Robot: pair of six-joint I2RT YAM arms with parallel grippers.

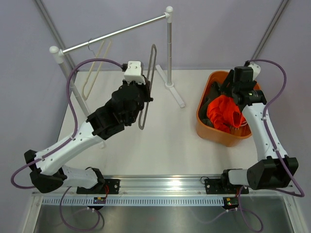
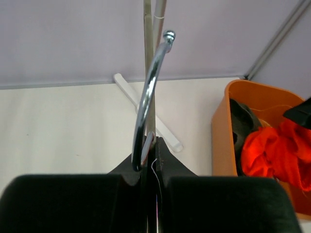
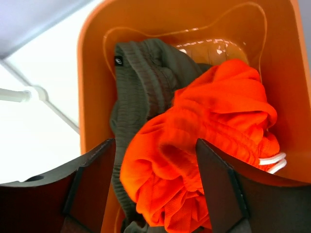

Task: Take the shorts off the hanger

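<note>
Two garments lie in the orange bin (image 3: 90, 73) at the desk's (image 1: 170, 141) right: the orange shorts (image 3: 214, 121) heaped on an olive garment (image 3: 141, 82), its small dark label (image 3: 118, 61) unreadable. Right fingers (image 3: 95, 179) spread wide around the shorts; left fingers (image 2: 170, 158) clamp the hanger (image 2: 146, 92), well left.

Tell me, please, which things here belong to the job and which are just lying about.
Job: shorts, hanger, left fingers gripping it, right fingers open above the shorts.
Lying about: orange bin, olive garment, cream hanger, rail stand.
</note>
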